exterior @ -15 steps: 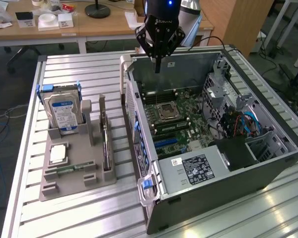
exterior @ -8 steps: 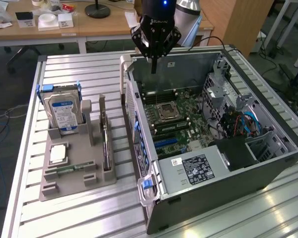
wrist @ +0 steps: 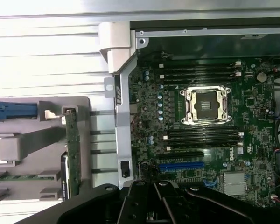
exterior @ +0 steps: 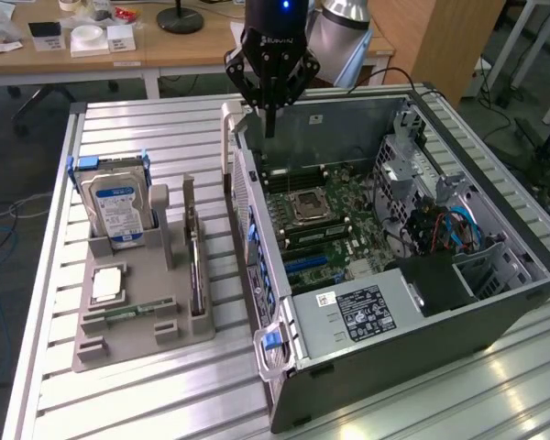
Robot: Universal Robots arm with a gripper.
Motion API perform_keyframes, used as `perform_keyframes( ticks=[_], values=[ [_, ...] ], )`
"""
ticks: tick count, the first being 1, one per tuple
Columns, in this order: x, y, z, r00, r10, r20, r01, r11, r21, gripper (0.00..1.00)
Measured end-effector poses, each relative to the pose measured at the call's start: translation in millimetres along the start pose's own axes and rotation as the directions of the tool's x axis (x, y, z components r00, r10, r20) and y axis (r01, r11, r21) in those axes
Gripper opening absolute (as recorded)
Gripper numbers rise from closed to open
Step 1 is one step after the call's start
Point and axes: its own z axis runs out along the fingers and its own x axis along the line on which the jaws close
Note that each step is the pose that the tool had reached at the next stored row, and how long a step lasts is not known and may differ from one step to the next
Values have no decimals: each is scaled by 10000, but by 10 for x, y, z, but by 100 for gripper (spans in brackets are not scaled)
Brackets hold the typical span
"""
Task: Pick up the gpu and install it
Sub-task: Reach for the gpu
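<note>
**Current state**

- Gripper (exterior: 270,126): located at the upper centre of the exterior view, above the rear wall of the open computer case (exterior: 495,312). The fingers point down and meet at a single narrow tip; nothing is held between them.
- The gpu (exterior: 195,270): stands on its long edge in a slot of the grey holder tray (exterior: 137,341), in the lower left part of the exterior view, well apart from the gripper. The silver end bracket is at the far end, and the card sits along the tray edge nearest the case. In the wrist view it appears as a narrow green strip (wrist: 72,144) just beside the case wall.
- Other tray contents: a hard drive (exterior: 119,209) with a blue-white label, upright in a blue caddy, a processor chip (exterior: 107,284) lying flat, and a memory stick (exterior: 128,310) standing on its long edge.
- Case interior: the motherboard (exterior: 335,240) is exposed, with the empty processor socket (exterior: 307,206) between the memory slots and a blue expansion slot (exterior: 307,264) nearer the front.
- Support: tray and case both rest on the slatted aluminium table (exterior: 147,128).
</note>
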Motion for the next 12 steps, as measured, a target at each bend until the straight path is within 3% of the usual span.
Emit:
perform_keyframes(
  ticks=[12],
  values=[
    [306, -23, -6, 10000, -1, 0, 1, 10000, 0, 11]
  ],
)
